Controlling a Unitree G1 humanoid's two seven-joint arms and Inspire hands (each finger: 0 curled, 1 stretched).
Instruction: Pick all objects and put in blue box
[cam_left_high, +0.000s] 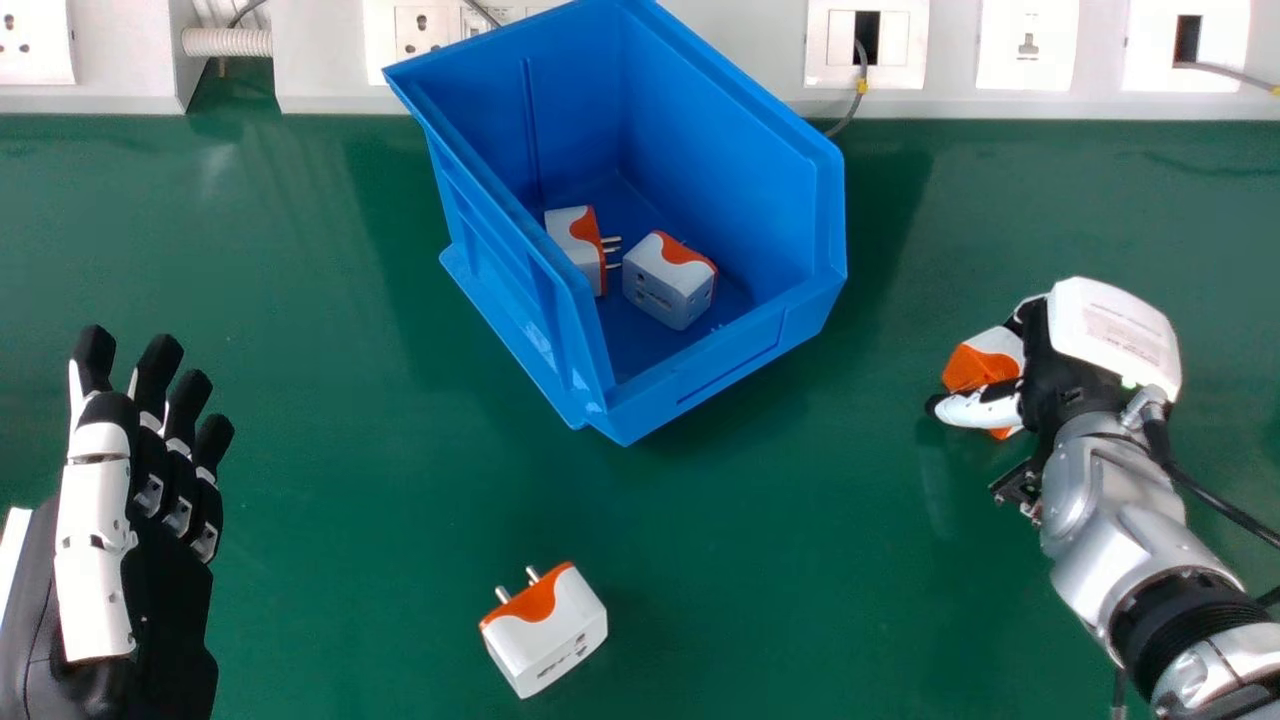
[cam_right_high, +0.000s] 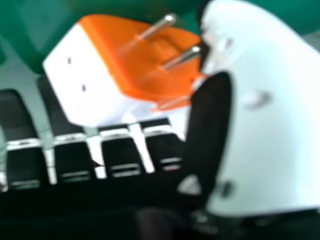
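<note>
The blue box (cam_left_high: 740, 345) sits on the green table (cam_left_high: 330, 480), turned at an angle, its open top showing two white and orange plug adapters inside. The one nearer the box's left wall (cam_left_high: 572, 240) has its metal pins pointing toward the other (cam_left_high: 668, 285), which lies just beside it on the box's floor. A third adapter (cam_left_high: 548, 640) lies on the table on the robot's side of the box, well apart from it, with its two pins on the side facing the box. To the right of the box, also well apart, the right robot hand (cam_left_high: 1110, 330) is closing on a fourth adapter (cam_left_high: 990, 362) between its thumb and fingers; the right hand view shows two metal pins standing out from that adapter's orange face, near the thumb. To the left of the box and nearer the robot, the left robot hand (cam_left_high: 95, 540) is open and holds nothing, its fingers extended. Behind the box runs a white panel (cam_left_high: 740, 45) with sockets.
</note>
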